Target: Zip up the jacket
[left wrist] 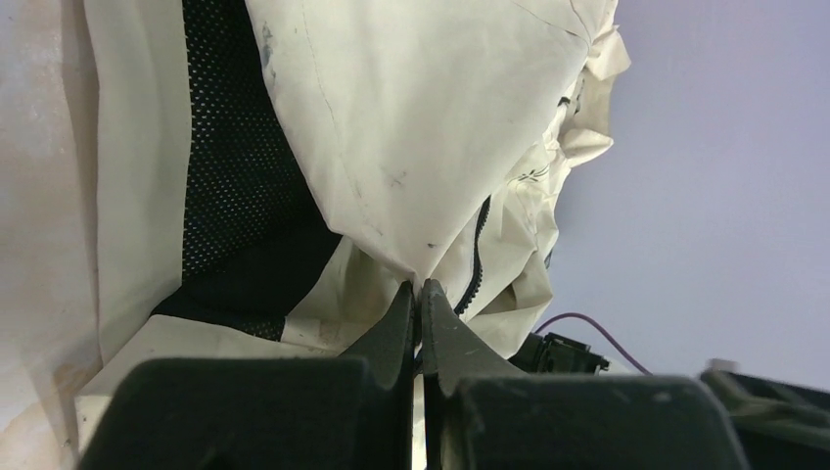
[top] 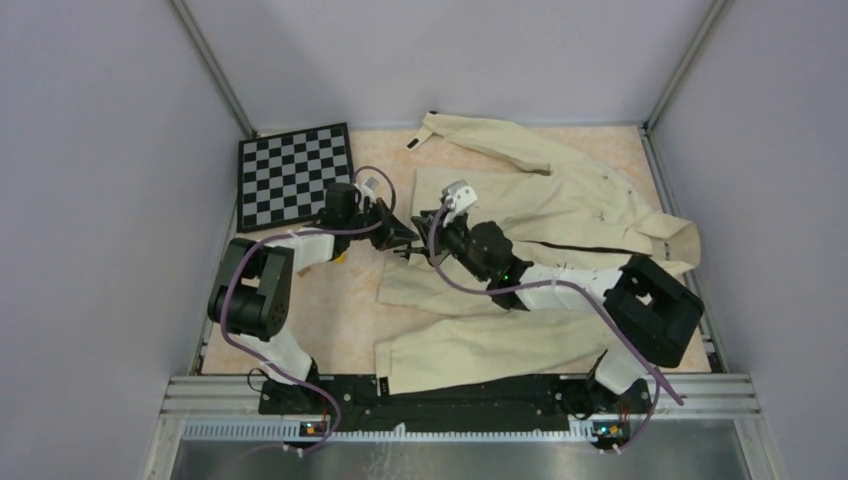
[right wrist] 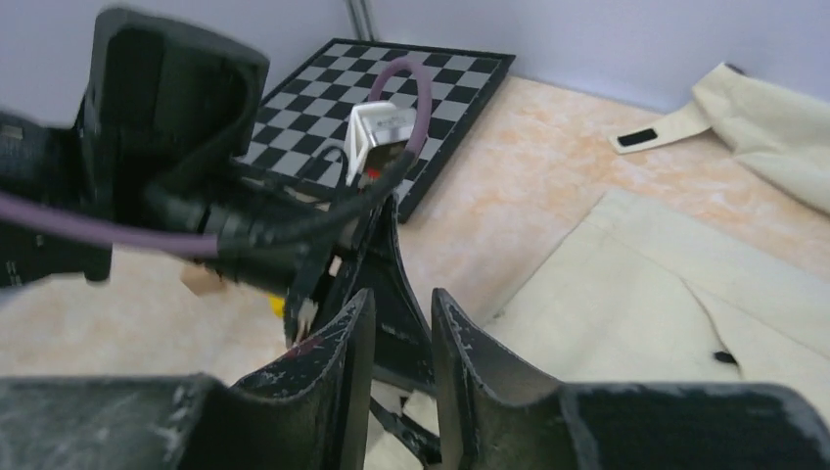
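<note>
The cream jacket (top: 560,215) lies spread across the middle and right of the table, with its dark zipper line (top: 590,248) running across the front. My left gripper (top: 405,245) is shut on a fold of the jacket's cream cloth (left wrist: 411,127) at its left edge, pinched at the tips (left wrist: 419,286). Zipper teeth (left wrist: 477,264) and black mesh lining (left wrist: 225,147) show beside the pinch. My right gripper (top: 432,240) sits right against the left one. Its jaws (right wrist: 402,294) stand a narrow gap apart, with the left gripper's fingers (right wrist: 391,250) just beyond and a thin dark strip low between them.
A checkerboard (top: 293,175) lies at the back left, also in the right wrist view (right wrist: 391,88). One sleeve (top: 480,140) stretches toward the back wall. The right arm (top: 600,290) lies over the jacket. Walls close in on three sides.
</note>
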`<state>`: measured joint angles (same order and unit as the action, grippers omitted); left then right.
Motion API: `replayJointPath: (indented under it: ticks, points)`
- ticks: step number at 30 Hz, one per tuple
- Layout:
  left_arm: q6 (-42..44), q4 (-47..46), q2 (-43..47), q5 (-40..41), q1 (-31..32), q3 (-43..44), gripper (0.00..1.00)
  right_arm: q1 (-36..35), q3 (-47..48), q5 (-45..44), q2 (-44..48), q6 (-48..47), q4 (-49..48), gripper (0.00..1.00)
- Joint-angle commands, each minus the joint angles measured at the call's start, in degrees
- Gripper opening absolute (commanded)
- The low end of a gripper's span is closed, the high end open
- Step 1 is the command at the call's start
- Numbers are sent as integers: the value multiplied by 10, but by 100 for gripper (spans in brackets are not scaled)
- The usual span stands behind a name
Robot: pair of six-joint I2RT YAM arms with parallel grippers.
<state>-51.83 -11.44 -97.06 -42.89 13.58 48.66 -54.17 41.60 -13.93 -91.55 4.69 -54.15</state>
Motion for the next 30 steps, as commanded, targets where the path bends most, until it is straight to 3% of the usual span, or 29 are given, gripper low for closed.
replayJointPath:
  ticks: [1,2,4,5,9,12,16,18,20,25,30]
  points:
    - [48,3,5,-29,-2,21,0,43,103,82,28,167,370,29]
    - [55,4,3,-36,-2,25,0,57,122,124,30,169,418,30]
    - [68,3,2,-48,-3,30,0,92,134,221,36,165,460,62]
    - [73,4,2,-51,-3,31,0,105,124,247,46,167,455,65]
    - [85,6,-1,-73,-4,39,0,127,106,315,73,152,440,68]
    - [96,19,-12,-101,-5,49,0,120,111,404,75,44,436,64]
    - [111,22,-24,-118,-6,58,0,112,-21,403,129,-160,219,64]
    - [111,23,-26,-121,-7,60,0,111,-78,429,128,-232,74,67]
    - [110,24,-25,-123,-8,60,0,111,-95,464,107,-293,-8,70]
    - [91,22,-23,-123,-8,56,0,92,-50,491,42,-414,23,64]
    - [63,43,-29,-114,-9,55,0,61,-10,470,-6,-460,28,61]
